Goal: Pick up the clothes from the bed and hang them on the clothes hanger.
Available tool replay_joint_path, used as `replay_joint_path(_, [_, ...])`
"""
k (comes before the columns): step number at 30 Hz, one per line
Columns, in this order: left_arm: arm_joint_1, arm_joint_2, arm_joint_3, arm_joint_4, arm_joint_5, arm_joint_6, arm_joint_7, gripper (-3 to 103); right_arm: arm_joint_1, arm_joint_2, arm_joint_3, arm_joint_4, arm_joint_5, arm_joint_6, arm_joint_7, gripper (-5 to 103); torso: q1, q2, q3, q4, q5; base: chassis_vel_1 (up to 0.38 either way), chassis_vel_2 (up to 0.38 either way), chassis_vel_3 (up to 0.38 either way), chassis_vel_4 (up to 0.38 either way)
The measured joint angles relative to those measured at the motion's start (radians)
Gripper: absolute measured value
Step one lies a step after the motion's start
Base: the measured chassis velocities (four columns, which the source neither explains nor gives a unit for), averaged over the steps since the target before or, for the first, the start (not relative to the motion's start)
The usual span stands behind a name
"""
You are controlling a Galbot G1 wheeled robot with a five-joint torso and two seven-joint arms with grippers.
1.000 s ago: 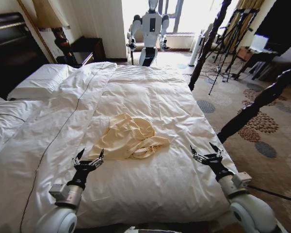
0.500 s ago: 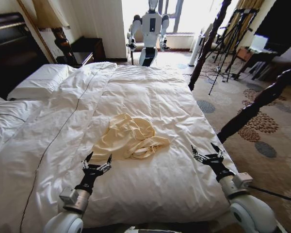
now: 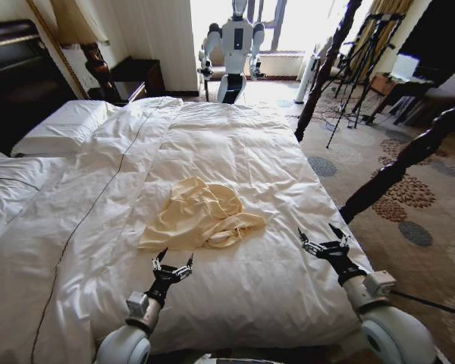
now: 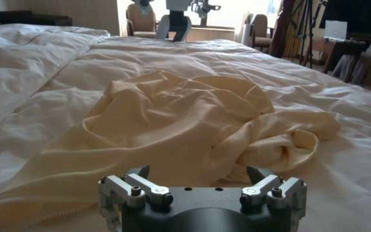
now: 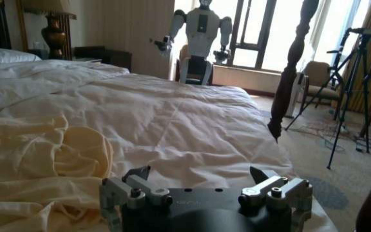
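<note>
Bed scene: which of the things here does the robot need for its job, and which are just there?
Part of the job:
- yellow shirt, crumpled on the duvet
- bed it lies on
- left gripper, open, just short of the shirt's near edge
- right gripper, open, over the bed's edge

Just there:
- pillows
- white robot by the window
- tripods
- lamp

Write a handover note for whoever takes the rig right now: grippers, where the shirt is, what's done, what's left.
Left gripper: open, empty, just above the duvet at the near edge of the yellow shirt, not touching it.
Right gripper: open, empty, over the bed near its right edge, well clear of the shirt.
Shirt: crumpled in a heap mid-bed on the white duvet.
Done: nothing picked up.
Left: grasp the shirt, lift it, hang it on the hanger.
</note>
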Motion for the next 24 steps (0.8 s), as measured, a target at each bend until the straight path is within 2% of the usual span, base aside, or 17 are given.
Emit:
replay_joint_path(3, [-0.071, 0.031, 0.036, 0.066, 0.0, -0.002, -0.002, 100, -0.002, -0.024, 0.0, 0.008, 0.019, -0.018, 0.02, 100, 0.0, 0.0, 0.0, 0.0, -0.0001, 0.0, 0.0, 0.0, 0.0])
replay_joint_path(9, [-0.139, 0.057, 0.076, 0.108, -0.034, 0.011, -0.009, 100, -0.003, -0.042, 0.008, 0.008, 0.028, -0.03, 0.042, 100, 0.0, 0.0, 0.0, 0.0001, 0.0001, 0.0, 0.0, 0.0, 0.0])
replay_joint_path(19, [-0.24, 0.078, 0.146, 0.197, -0.031, 0.012, -0.015, 100, -0.038, -0.005, 0.023, 0.018, 0.028, -0.031, 0.061, 100, 0.0, 0.0, 0.0, 0.0, 0.0, 0.0, 0.0, 0.0, 0.0])
replay_joint_path(20, [-0.253, 0.081, 0.149, 0.207, -0.038, 0.012, -0.015, 102, -0.041, -0.001, 0.025, 0.019, 0.027, -0.031, 0.061, 100, 0.0, 0.0, 0.0, 0.0, 0.0, 0.0, 0.0, 0.0, 0.0])
replay_joint_path(24, [-0.285, 0.09, 0.155, 0.233, -0.056, 0.01, -0.014, 92, -0.047, 0.003, 0.028, 0.02, 0.026, -0.028, 0.062, 100, 0.0, 0.0, 0.0, -0.0001, 0.0, 0.0, 0.0, 0.0, 0.0])
